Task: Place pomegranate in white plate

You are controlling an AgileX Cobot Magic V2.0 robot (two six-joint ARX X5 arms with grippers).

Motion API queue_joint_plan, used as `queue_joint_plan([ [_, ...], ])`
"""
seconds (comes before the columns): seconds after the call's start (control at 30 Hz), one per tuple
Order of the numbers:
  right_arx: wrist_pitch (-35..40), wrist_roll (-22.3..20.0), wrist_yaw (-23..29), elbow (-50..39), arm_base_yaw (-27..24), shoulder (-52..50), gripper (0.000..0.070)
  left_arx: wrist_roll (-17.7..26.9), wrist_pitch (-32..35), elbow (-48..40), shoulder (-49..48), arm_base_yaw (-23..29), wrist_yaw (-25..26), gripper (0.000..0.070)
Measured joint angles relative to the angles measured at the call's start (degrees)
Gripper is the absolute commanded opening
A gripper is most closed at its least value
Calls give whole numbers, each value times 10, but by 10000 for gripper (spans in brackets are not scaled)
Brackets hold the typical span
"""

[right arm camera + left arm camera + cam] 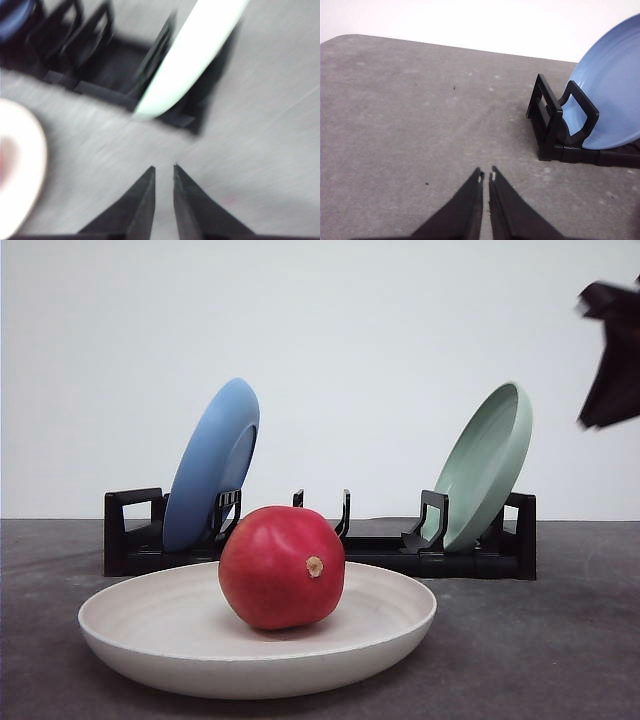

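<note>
Nearest the front camera, the white plate (140, 625) spreads across the lower middle of the frame, its near rim just short of the bottom edge, and the pomegranate (282, 567) sits inside it, a little right of centre, tan nub facing the lens. Bare grey table (540, 650) lies open to the plate's right and left. Behind, a black rack (380, 550) holds a blue plate (212, 465) tilted at the left and a pale green plate (487, 465) tilted at the right, with vacant slots between them. At the upper right edge a dark, blurred shape is cut off by the frame. In the left wrist view the left gripper (486, 176) has its tips almost touching, holding nothing, over bare table beside the rack's end. The right wrist view is smeared; the right gripper (164, 170) shows a narrow gap between its tips, holding nothing.
</note>
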Motion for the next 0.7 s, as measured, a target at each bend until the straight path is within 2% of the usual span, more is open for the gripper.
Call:
queue_joint_plan([
  [0.23,27,-13,42,-121,-68,-152,62,0,0,0,0,0,0,0],
  [0.43,50,-13,43,-212,-117,-300,62,0,0,0,0,0,0,0],
  [0.7,57,-13,44,-272,-165,-434,62,0,0,0,0,0,0,0],
])
